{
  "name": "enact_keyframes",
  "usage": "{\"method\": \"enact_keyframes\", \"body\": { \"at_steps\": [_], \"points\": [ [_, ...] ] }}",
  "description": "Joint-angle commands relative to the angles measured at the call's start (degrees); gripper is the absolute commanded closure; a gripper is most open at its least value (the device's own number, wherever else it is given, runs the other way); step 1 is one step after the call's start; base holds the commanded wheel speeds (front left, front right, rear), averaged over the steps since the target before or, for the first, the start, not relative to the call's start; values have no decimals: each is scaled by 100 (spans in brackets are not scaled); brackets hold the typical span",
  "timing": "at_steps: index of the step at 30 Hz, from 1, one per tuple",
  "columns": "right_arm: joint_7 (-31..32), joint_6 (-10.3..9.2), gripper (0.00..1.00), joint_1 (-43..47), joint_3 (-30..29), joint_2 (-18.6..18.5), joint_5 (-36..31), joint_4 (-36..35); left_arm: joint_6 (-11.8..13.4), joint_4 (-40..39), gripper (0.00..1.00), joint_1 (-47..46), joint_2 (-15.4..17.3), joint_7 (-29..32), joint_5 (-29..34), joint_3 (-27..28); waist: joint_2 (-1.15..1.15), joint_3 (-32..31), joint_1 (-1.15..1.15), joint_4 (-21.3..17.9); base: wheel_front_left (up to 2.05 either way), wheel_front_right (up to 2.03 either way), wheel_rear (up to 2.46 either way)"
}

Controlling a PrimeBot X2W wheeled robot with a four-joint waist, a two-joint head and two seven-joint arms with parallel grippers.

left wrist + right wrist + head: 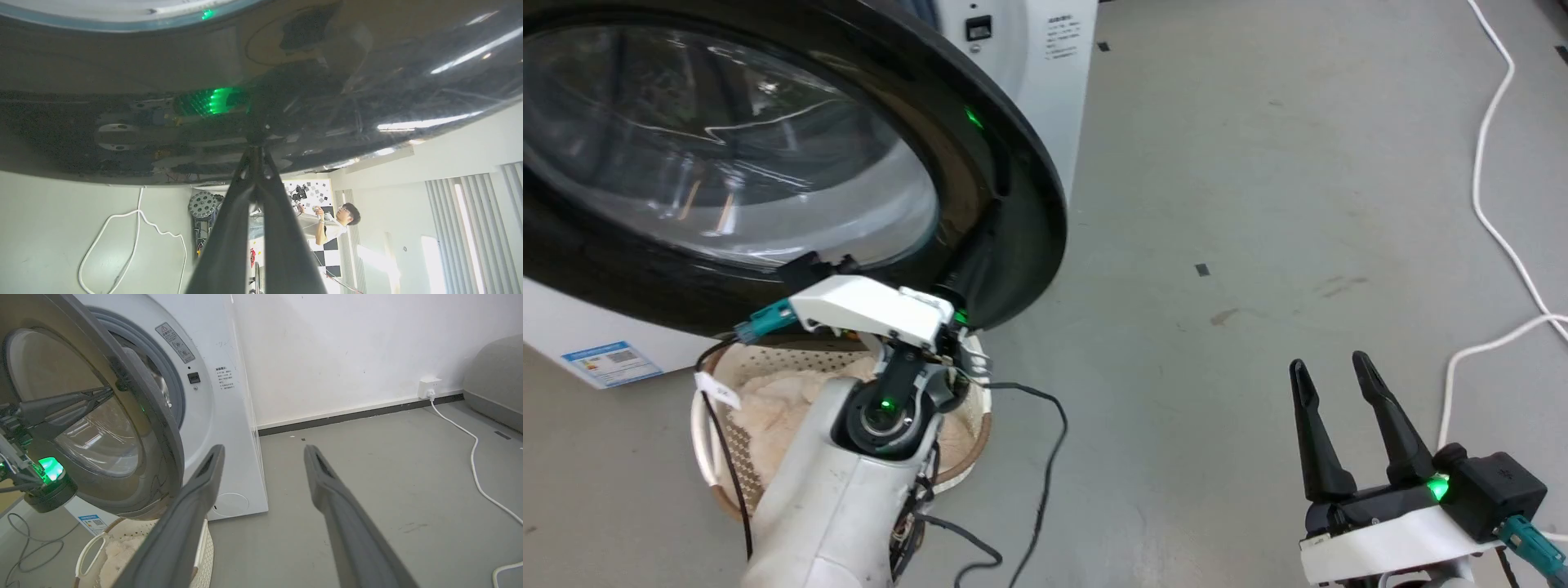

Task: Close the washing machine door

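The washing machine door [1013, 155], round and black with a clear glass bowl, stands part open in front of the white washing machine [1049, 90]. My left gripper [990, 233] is shut with nothing in it. Its closed fingertips [255, 152] rest against the door's glossy front [122, 81] near the right-hand rim. The right wrist view has the door [161, 457] angled away from the machine's front [229, 428], with the grey gasket showing behind it. My right gripper [1331, 365] hangs open and empty over the floor, well right of the door [263, 451].
A white perforated basket [737, 457] of pale plush sits on the floor under the door and my left forearm. A black cable [1045, 474] trails beside it. A white power cord [1486, 122] snakes along the right. A person [327, 228] stands far back.
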Motion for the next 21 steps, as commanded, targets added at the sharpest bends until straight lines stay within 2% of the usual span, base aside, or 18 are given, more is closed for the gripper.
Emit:
{"method": "enact_keyframes", "body": {
  "at_steps": [1,4,9,10,16,19,21],
  "points": [
    [-26,-4,0,-50,0,23,27,-18,-25,-30,100,27,12,13,-3,-63,0,-33,0,65,0,0,0],
    [-26,-4,0,-44,0,23,19,-24,-25,-179,100,231,33,128,112,-239,0,-131,0,201,0,0,0],
    [-26,-4,0,29,-63,23,-47,-24,-26,-1079,100,1229,585,473,843,-972,0,-417,0,569,0,0,0],
    [-26,-4,0,29,-63,23,-47,-24,-26,-1079,100,1229,585,473,843,-972,0,-417,0,569,0,0,0],
    [-26,-4,0,149,-124,23,-134,-18,-26,-1722,100,1934,1760,441,2115,-2024,0,-713,0,1033,0,0,0],
    [-26,-4,0,222,-156,23,-155,-7,-26,-1715,100,1977,2360,23,3020,-2418,0,-855,0,1264,0,0,0],
    [-26,-4,0,256,-178,23,-162,-2,-26,-1564,100,1971,2587,-428,3505,-2449,0,-943,0,1407,0,0,0]
  ]
}}
